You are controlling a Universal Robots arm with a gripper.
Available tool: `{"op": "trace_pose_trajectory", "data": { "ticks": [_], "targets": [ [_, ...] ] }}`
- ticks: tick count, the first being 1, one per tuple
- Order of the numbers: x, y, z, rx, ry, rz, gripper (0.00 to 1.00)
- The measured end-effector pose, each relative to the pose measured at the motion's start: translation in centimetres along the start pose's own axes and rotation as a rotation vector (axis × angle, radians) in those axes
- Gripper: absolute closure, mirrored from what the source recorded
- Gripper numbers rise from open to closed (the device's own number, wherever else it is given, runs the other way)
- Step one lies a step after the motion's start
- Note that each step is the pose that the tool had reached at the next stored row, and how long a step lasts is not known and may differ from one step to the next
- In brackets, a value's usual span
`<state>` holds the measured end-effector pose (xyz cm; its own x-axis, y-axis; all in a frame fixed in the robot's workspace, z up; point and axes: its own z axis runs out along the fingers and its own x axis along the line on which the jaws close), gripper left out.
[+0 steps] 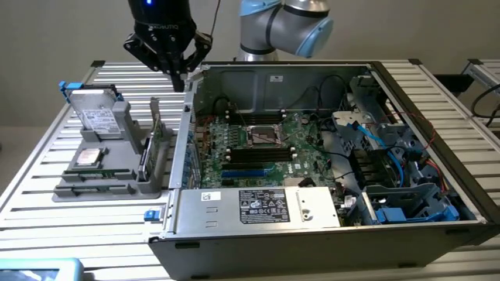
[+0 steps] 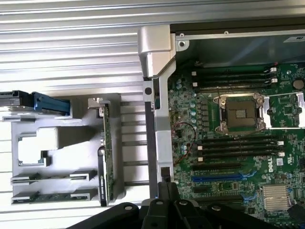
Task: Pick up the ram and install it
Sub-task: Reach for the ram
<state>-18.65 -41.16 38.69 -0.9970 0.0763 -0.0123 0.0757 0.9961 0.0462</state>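
Aluminium slats form the table [image 1: 47, 222] we see beneath everything. On it lies an open computer case [image 1: 312, 252], its motherboard [image 1: 258, 146] facing up. Just beside the case, toward the exterior view's left, sits a grey holder tray [image 1: 102, 193].

Our gripper [image 1: 180, 85] hangs above the case's side wall, over the line between the tray and the case. It touches nothing. Its fingertips look pressed together, with nothing caught between them.

In the tray, a silver hard drive [image 1: 98, 114] stands upright at the far end, and a tall green card [image 1: 158, 143] stands on edge along the side nearest the case. The ram [image 1: 100, 174] stands on its long edge in a slot near the tray's front, well apart from the gripper.
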Motion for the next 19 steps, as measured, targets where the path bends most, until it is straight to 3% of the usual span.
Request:
{"op": "trace_pose_trajectory", "data": {
  "ticks": [10, 19],
  "targets": [
    [3.4, -1.31, 0.49, 0.0001, 0.0006, 0.000, 0.89],
    [5.6, -3.66, 1.08, 0.0001, 0.0014, 0.000, 0.89]
  ]
}}
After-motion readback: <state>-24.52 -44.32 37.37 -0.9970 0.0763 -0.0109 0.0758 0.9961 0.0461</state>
